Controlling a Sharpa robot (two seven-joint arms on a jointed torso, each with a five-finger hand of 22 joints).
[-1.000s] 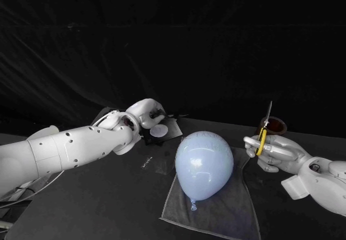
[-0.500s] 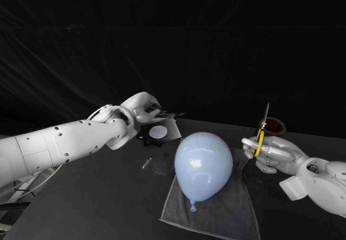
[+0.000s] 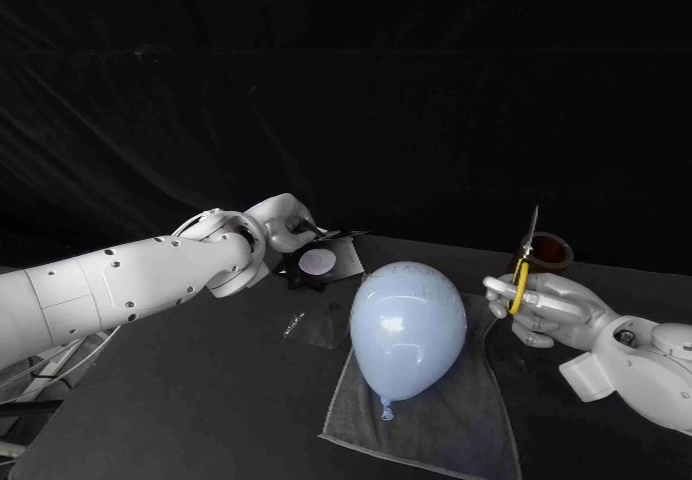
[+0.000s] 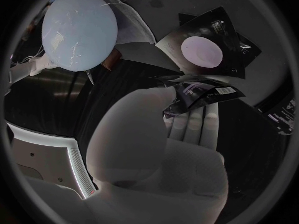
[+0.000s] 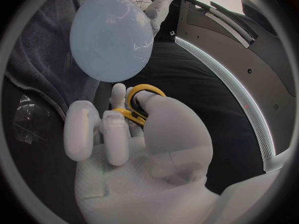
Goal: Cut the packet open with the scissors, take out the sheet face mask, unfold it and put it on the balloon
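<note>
My left hand is at the back left of the table; in the left wrist view its fingers and thumb pinch a black packet with a barcode. Another black packet with a pale round patch lies flat just beyond it. The pale blue balloon lies on a grey towel mid-table. To the right of the balloon, my right hand holds the yellow-handled scissors, blades pointing up.
A brown round object stands behind the scissors at the back right. A small clear scrap lies on the table left of the towel, and another clear scrap lies near my right hand.
My left arm has swung and its hand has shifted slightly left above the packets, still pinching the black packet. The right hand, scissors and balloon have stayed in place.
</note>
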